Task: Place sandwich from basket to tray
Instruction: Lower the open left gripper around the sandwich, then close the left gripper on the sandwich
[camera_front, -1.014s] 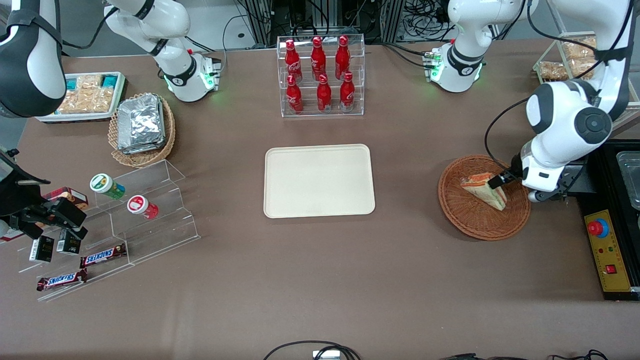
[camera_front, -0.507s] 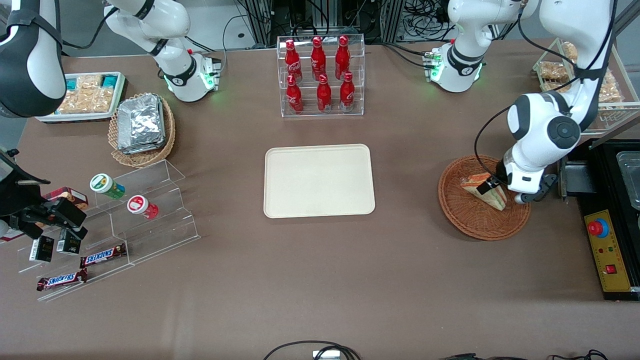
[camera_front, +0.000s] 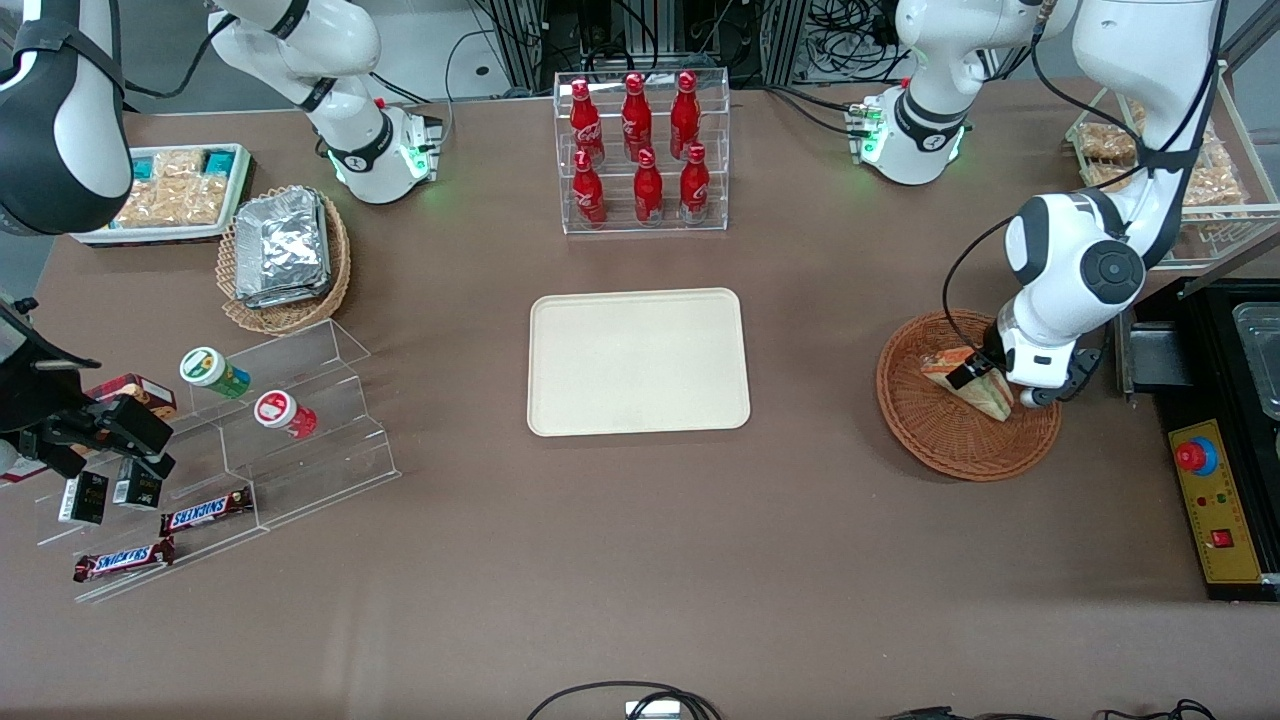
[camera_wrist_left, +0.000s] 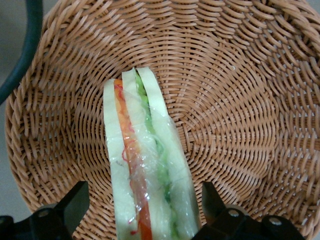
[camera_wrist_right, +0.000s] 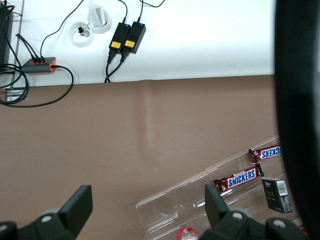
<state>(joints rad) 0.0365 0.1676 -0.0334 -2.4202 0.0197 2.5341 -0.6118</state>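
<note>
The wrapped sandwich (camera_front: 942, 366) lies in the reddish-brown wicker basket (camera_front: 920, 440) toward the working arm's end of the table. My left gripper (camera_front: 988, 385) is down in the basket, open, its jaws straddling the sandwich. In the left wrist view the sandwich (camera_wrist_left: 142, 165) shows pale bread with an orange and a green layer, resting on the basket's weave (camera_wrist_left: 235, 100). It runs between the two black fingers (camera_wrist_left: 75, 202) of the gripper (camera_wrist_left: 145, 210), with a gap at one finger. The cream tray (camera_front: 638, 400) lies bare at the table's middle.
A clear rack of red bottles (camera_front: 645, 150) stands farther from the front camera than the tray. A yellow control panel with a red button (camera_front: 1215, 500) lies beside the basket. A tan basket of foil packets (camera_front: 285, 260) and an acrylic snack stand (camera_front: 260, 440) sit toward the parked arm's end.
The working arm's wrist has shifted toward the tray and settled over the basket, bringing the open fingers around the sandwich. The sandwich has not moved.
</note>
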